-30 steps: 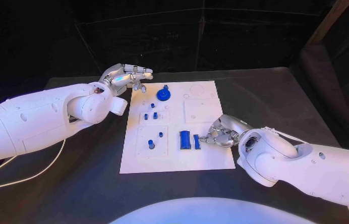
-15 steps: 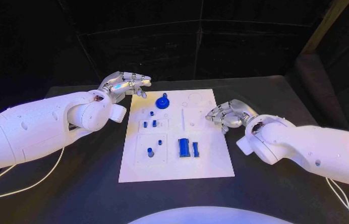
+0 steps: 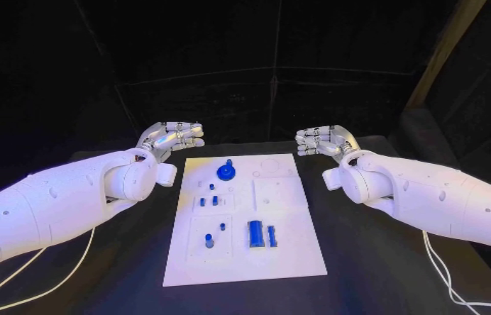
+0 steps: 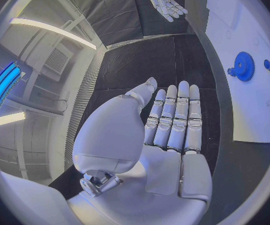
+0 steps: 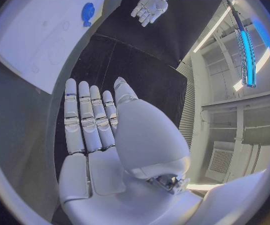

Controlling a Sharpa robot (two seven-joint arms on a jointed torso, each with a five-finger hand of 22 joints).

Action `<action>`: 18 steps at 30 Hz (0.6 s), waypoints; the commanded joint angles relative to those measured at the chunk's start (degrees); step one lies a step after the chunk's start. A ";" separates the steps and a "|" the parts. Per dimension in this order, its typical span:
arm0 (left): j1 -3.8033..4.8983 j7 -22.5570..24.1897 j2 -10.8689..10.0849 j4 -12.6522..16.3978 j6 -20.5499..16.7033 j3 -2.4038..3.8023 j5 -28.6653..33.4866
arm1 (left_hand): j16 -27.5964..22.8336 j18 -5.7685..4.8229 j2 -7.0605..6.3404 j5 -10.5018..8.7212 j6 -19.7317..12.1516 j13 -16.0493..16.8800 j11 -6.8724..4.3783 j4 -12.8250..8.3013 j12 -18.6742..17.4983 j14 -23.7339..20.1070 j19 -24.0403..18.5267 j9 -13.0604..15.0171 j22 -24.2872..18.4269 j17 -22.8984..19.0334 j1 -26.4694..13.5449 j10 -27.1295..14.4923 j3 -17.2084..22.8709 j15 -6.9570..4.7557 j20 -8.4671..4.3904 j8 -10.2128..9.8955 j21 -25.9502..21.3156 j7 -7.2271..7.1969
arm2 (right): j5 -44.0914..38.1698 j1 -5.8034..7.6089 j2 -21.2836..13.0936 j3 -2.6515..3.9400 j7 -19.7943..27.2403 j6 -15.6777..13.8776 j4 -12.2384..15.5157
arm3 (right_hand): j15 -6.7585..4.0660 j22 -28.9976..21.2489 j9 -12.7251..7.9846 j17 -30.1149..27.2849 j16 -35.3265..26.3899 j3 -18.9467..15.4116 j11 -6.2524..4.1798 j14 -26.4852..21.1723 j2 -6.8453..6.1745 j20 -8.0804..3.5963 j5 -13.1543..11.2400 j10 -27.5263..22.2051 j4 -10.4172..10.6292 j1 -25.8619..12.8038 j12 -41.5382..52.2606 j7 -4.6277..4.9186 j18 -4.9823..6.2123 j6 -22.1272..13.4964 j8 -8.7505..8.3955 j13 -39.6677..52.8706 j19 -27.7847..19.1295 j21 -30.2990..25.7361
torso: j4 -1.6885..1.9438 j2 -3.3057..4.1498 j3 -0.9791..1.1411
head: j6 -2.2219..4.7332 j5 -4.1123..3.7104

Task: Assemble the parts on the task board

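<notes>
Both hands have pulled off the board since a second ago: right hand (image 3: 323,142) was above the blue bars by the board's right edge, left hand (image 3: 174,137) was over the far-left corner by the gear. Now both are raised at the far side of the surface (image 3: 123,258), one each side of the task board (image 3: 287,258), touching nothing.

Task board: flat white rectangular plate, long axis running away from the robot, lying in the middle of the black surface. Parts on it:
- blue gear (image 3: 225,169) with a knob, at the far end
- small blue pegs (image 3: 208,201) in the left-middle recess
- two pegs (image 3: 208,240), upright, near-left
- two blue bars (image 3: 258,234), side by side, long axes parallel to the board's length, near-middle

Wrist views add detail the head view lacks: left hand (image 4: 172,130) and right hand (image 5: 91,130) both flat, palm open, fingers straight and close together, holding nothing. Silver segmented fingers, smooth white palm shells. Left wrist view also gives the gear's toothed rim (image 4: 242,66); the bars sit outside it. Right wrist view shows the gear (image 5: 88,10) and the other hand across the board.
</notes>
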 commanded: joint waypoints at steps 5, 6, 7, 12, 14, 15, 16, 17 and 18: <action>-1.32 5.31 3.90 -5.94 -2.40 0.08 3.93 | -9.49 0.53 -0.12 0.13 -1.70 -0.50 1.73 1.01 -4.76 -4.50 -8.19 -0.07 -6.37 -5.00 -0.90 -3.78 -2.65 1.70 3.43 -2.79 -7.44 -1.21 | 3.89 0.22 4.31 0.16 8.08 6.92 -7.46 | 0.66 -4.41 -3.86 -7.13 -2.56 -0.24 0.33 0.02 0.83 0.59 -0.83 1.50 -1.64 -0.60 -2.01 0.60 0.79 0.54 -0.17 -6.32 1.94 -5.24 | -0.27 -1.42 0.28 | 3.08 0.43; -1.51 5.58 4.40 -6.57 -2.63 0.09 4.28 | -10.40 0.67 0.05 0.12 -1.57 -0.46 1.75 1.00 -5.05 -3.92 -8.06 -0.05 -7.14 -5.59 -0.67 -3.68 -3.19 1.67 3.49 -3.17 -7.51 -1.21 | 3.62 0.22 4.97 0.16 8.23 7.23 -8.44 | 0.68 -4.73 -4.21 -7.71 -2.55 -0.24 0.36 0.19 0.92 0.61 -0.84 1.57 -1.85 -0.66 -2.05 0.68 0.79 0.58 -0.17 -6.82 2.22 -5.58 | -0.27 -1.48 0.36 | 3.36 0.49; -1.69 5.84 4.83 -7.10 -2.83 0.10 4.55 | -10.79 0.73 0.18 0.14 -1.53 -0.47 1.76 0.98 -5.17 -3.69 -7.95 -0.05 -7.45 -5.84 -0.53 -3.68 -3.37 1.67 3.50 -3.33 -7.50 -1.17 | 3.26 0.21 5.61 0.17 8.35 7.57 -9.36 | 0.63 -4.93 -4.48 -8.09 -2.50 -0.23 0.33 0.53 1.02 0.58 -0.82 1.63 -2.01 -0.71 -2.07 0.76 0.80 0.63 -0.16 -7.18 2.58 -5.74 | -0.30 -1.55 0.43 | 3.48 0.58; -1.96 2.98 4.84 -6.56 -2.03 0.19 2.39 | -15.62 -2.90 2.29 -2.66 -20.15 -4.07 -1.71 1.34 -8.96 -20.42 -20.47 -3.79 -14.85 -9.58 -26.29 -23.34 -8.71 -1.30 -2.22 -8.41 -11.27 -3.99 | 2.81 0.02 5.62 0.18 5.42 4.05 -8.99 | -1.89 -7.37 -7.56 -11.40 -6.12 4.06 -2.71 -19.78 -1.23 -4.03 -4.38 -19.91 -4.98 -30.42 -5.86 -2.58 -2.95 -18.20 -3.77 -11.91 -17.24 -11.51 | -0.02 -1.55 0.32 | 3.33 0.72; -2.25 3.22 4.60 -5.67 -2.98 0.43 2.18 | -16.22 -2.90 2.29 -2.66 -22.93 -4.07 -2.23 1.34 -8.96 -23.04 -22.43 -3.79 -15.85 -10.06 -30.22 -26.27 -9.44 -1.74 -3.04 -8.41 -11.27 -4.41 | 3.18 -0.14 5.37 0.25 5.70 3.33 -8.04 | -6.13 -11.52 -7.93 -11.79 -6.12 4.06 -3.10 -22.87 -1.23 -4.64 -4.89 -22.96 -5.39 -34.64 -5.86 -3.05 -2.95 -20.87 -3.77 -11.91 -20.24 -11.51 | 0.35 -2.02 0.39 | 3.43 1.07; -2.44 3.39 4.44 -5.09 -3.60 0.59 2.05 | -16.49 -3.25 2.29 -2.66 -24.20 -4.07 -2.45 1.34 -8.96 -24.23 -23.31 -3.79 -16.30 -10.28 -31.98 -27.60 -9.77 -1.94 -3.45 -8.41 -11.27 -4.60 | 3.42 -0.24 5.21 0.30 5.88 2.85 -7.42 | -6.13 -11.52 -8.10 -11.98 -6.12 4.06 -3.30 -24.36 -1.23 -4.93 -5.14 -24.43 -5.52 -36.62 -5.86 -3.28 -3.01 -22.15 -3.77 -11.91 -21.68 -11.51 | 0.61 -2.33 0.43 | 3.49 1.31; -2.67 3.58 4.25 -4.38 -4.35 0.78 1.88 | -16.75 -3.58 2.29 -2.66 -25.43 -4.07 -2.68 1.34 -8.96 -25.37 -24.21 -3.79 -16.74 -10.48 -33.69 -28.88 -10.11 -2.13 -3.83 -8.41 -11.27 -4.79 | 3.71 -0.36 5.02 0.36 6.11 2.27 -6.67 | -6.13 -11.52 -8.28 -12.15 -6.12 4.06 -3.49 -25.82 -1.23 -5.21 -5.37 -25.85 -5.70 -38.56 -5.86 -3.51 -3.57 -23.40 -3.77 -11.91 -23.08 -11.51 | 0.89 -2.67 0.48 | 3.57 1.57; -2.93 3.80 4.03 -3.59 -5.20 0.99 1.69 | -16.90 -3.82 2.29 -2.66 -26.25 -4.07 -2.84 1.34 -8.96 -26.13 -24.78 -3.79 -17.03 -10.62 -34.81 -29.74 -10.29 -2.26 -4.09 -8.41 -11.27 -4.92 | 4.04 -0.50 4.80 0.43 6.36 1.61 -5.82 | -6.13 -11.52 -8.39 -12.26 -6.12 4.06 -3.62 -26.78 -1.23 -5.40 -5.53 -26.79 -5.84 -39.85 -5.86 -3.63 -3.66 -24.22 -3.77 -11.91 -24.01 -11.51 | 1.12 -2.96 0.53 | 3.63 1.79; -3.39 4.19 3.65 -2.20 -6.68 1.37 1.36 | -17.33 -3.82 2.29 -2.66 -28.16 -4.07 -3.18 1.34 -8.96 -27.91 -26.12 -3.79 -17.71 -10.94 -37.48 -31.75 -10.76 -2.55 -4.67 -8.41 -11.27 -5.21 | 4.62 -0.75 4.41 0.54 6.80 0.46 -4.34 | -6.13 -11.52 -12.41 -16.55 -6.12 4.06 -3.92 -29.13 -1.23 -5.86 -5.93 -29.09 -9.89 -43.00 -5.86 -3.99 -3.93 -26.23 -3.77 -11.91 -26.27 -11.51 | 1.39 -3.29 0.57 | 3.70 2.04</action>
